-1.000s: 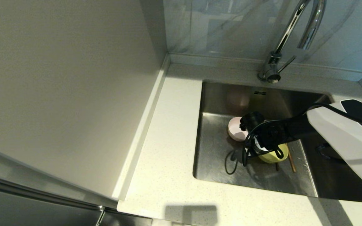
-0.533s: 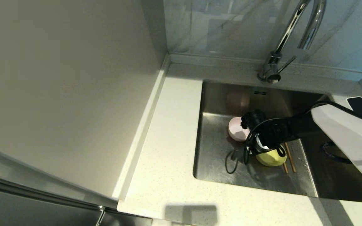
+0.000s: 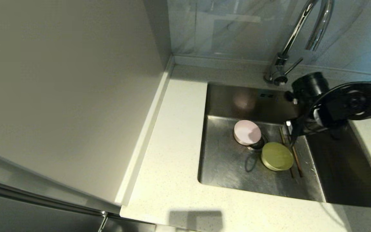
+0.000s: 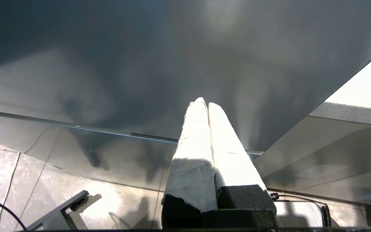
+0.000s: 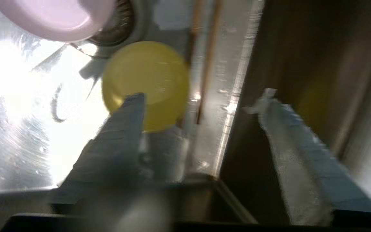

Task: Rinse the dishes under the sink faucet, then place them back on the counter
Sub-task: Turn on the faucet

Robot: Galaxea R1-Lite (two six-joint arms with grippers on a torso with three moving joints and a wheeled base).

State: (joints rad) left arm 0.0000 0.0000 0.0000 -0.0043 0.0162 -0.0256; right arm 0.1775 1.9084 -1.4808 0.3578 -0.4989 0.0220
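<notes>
Speckled counter point(image 3: 172, 180) around steel sink point(image 3: 224, 161) | pink bowl point(image 3: 246, 132), yellow bowl point(image 3: 277, 156) at its 4 o'clock, chopsticks point(image 3: 296, 159) in basin | right gripper point(image 5: 201, 106) spread, empty, above | left gripper point(image 4: 204, 108) pressed together, parked | risk: wet bowl slips, chopsticks roll.

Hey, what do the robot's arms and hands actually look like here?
The right arm is glossy black with rounded joints and thin black cables; its hand has two long pale grey-white fingers. The left hand has white, tape-wrapped tapering fingers on black foam-like blocks.
</notes>
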